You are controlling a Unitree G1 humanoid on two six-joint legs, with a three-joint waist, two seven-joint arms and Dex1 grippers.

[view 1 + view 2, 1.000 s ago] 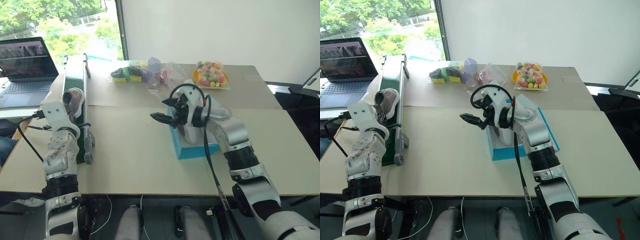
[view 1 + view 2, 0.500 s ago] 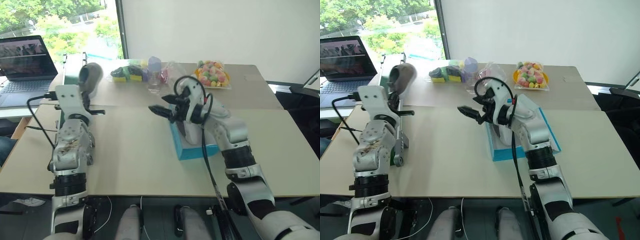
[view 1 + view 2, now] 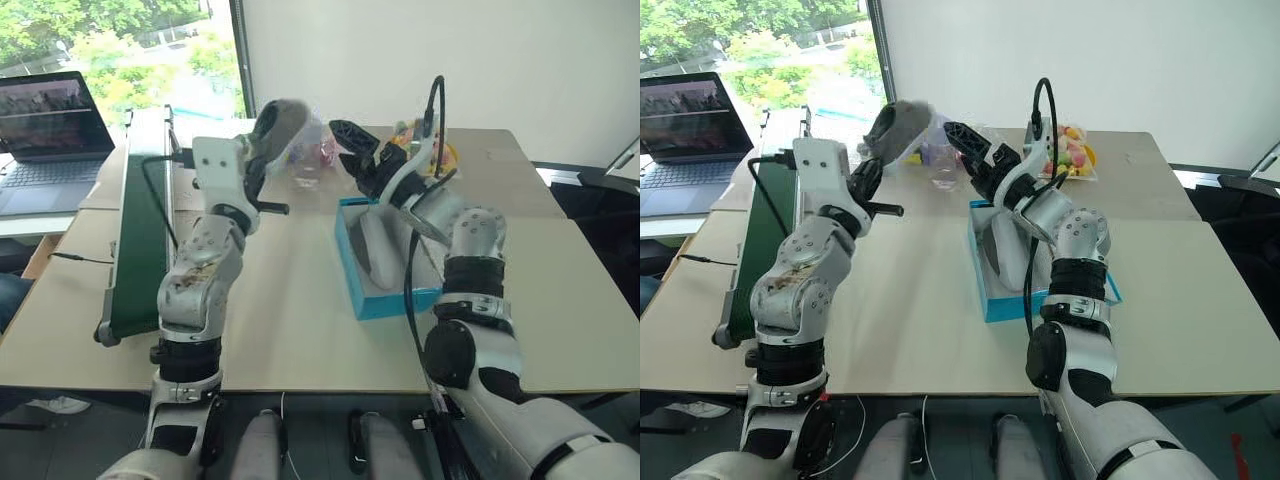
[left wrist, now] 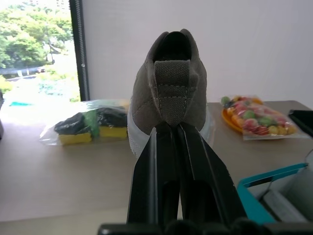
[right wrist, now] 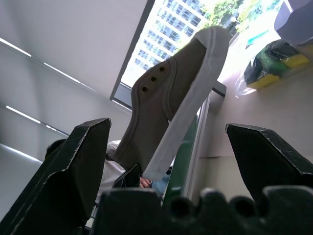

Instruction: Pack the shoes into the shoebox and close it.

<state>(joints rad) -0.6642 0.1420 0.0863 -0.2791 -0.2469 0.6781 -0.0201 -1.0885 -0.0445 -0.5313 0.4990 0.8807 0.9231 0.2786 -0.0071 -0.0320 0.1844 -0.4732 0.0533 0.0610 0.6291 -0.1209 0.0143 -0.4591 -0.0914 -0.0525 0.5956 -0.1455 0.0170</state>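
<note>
L gripper [image 4: 171, 128] clamped on the heel of one grey shoe [image 3: 278, 124] — holding it up in the air, toe pointing away from the robot, above the far part of the surface [image 3: 280, 310]. R gripper [image 3: 352, 146] raised just beside it, fingers [image 5: 83, 161] wide apart w/ nothing between them; from the R wrist cam the held shoe sits in the gap beyond the tips, not touching, pale sole edge showing. Second shoe [image 3: 376, 246] already inside the shoebox [image 3: 383, 300], lying lengthwise, sole side showing. Box is turquoise, open, sits right of centre on the surface, under/behind the R forearm. Far edge of the surface: bagged sponges [image 4: 90, 125] (yellow/green/dark), a clear bottle [image 3: 306, 170] partly hidden by the raised shoe, and a bag of coloured sweets on an orange plate [image 4: 257, 117]. Long dark green conveyor belt [image 3: 140, 240] runs along the L edge of the surface, open laptop [image 3: 45, 125] on a separate desk beyond it by the window. Lid state — can't tell, arm blocks it.
</note>
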